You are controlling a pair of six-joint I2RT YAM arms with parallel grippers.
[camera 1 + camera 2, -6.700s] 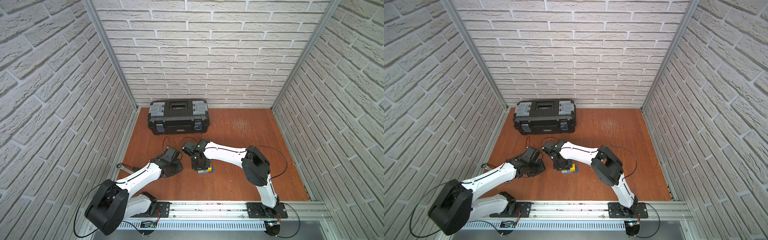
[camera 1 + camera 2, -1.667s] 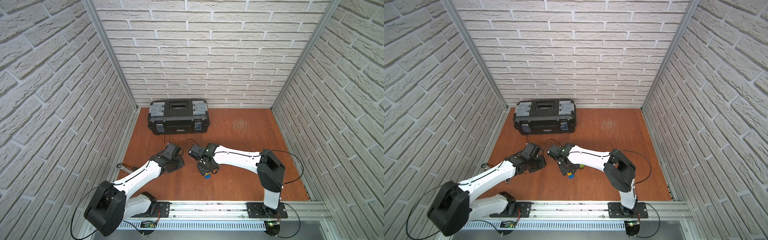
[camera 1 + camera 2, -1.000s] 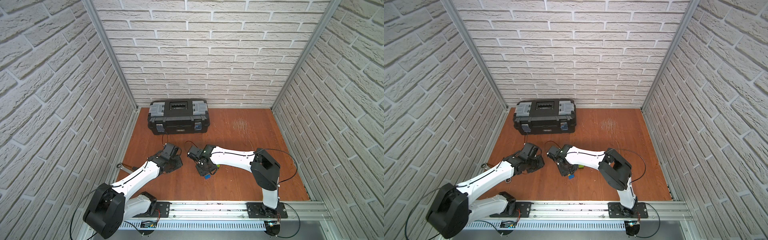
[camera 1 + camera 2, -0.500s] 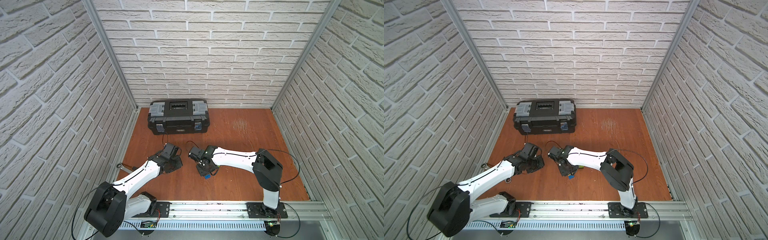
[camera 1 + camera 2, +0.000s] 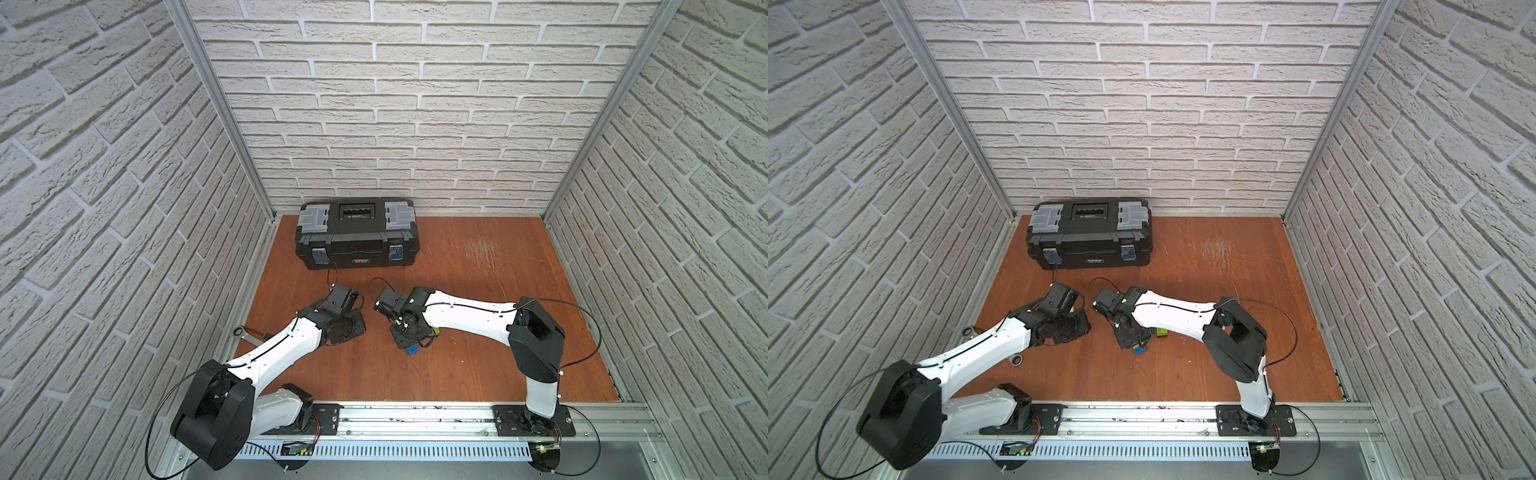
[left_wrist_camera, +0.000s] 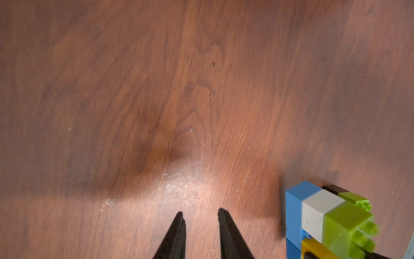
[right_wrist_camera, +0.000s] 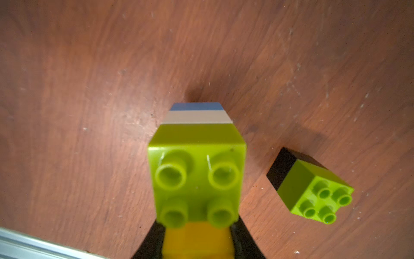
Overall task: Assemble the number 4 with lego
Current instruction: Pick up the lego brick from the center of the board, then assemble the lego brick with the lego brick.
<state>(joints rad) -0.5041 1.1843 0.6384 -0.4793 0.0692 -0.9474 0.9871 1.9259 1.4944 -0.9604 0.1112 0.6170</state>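
Held figure and loose stem. The right gripper [image 7: 198,233] is clamped on the yellow brick of the partly built figure of joined plastic bricks [image 7: 197,157]. The figure's lime-green studs face the wrist and its white and blue end points at the brown wooden floor [image 6: 201,89]. The two-brick stem, lime green on black [image 7: 309,186], lies just beside the figure without touching it, its long axis slanted to the figure's. The left gripper [image 6: 200,212], jaws parted and empty, stands farther off, beyond the figure.

No legible text anywhere; small label [image 5: 361,260] on black toolbox [image 5: 357,245] unreadable.
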